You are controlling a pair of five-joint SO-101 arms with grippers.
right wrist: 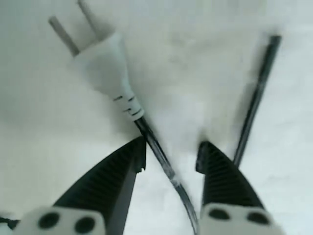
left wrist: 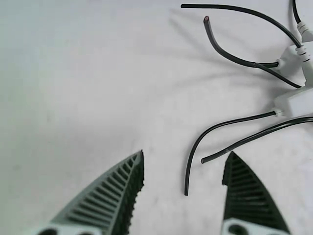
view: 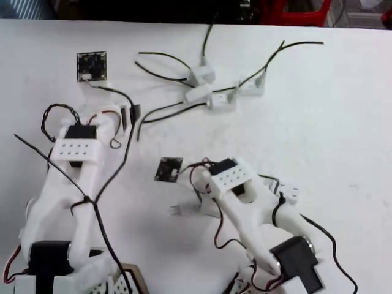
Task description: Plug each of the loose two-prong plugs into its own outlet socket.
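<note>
Right gripper (right wrist: pixel 173 142), fingers spread, straddles the black cord (right wrist: pixel 160 155) behind a white two-prong plug (right wrist: pixel 105 58), prongs pointing to 9 o'clock on the table (view: pixel 343 122). Left gripper (left wrist: pixel 186 153), also spread, hovers over loose cord ends (left wrist: pixel 186 188). A cluster of white plugs and sockets (view: pixel 219 101) lies at 12 o'clock; the right arm's wrist camera hangs near the plug.

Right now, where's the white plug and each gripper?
white plug (right wrist: pixel 105 61), right wrist view, on its body.
right gripper (right wrist: pixel 172 148), right wrist view, between its fingertips.
left gripper (left wrist: pixel 185 155), left wrist view, between its fingertips.
</note>
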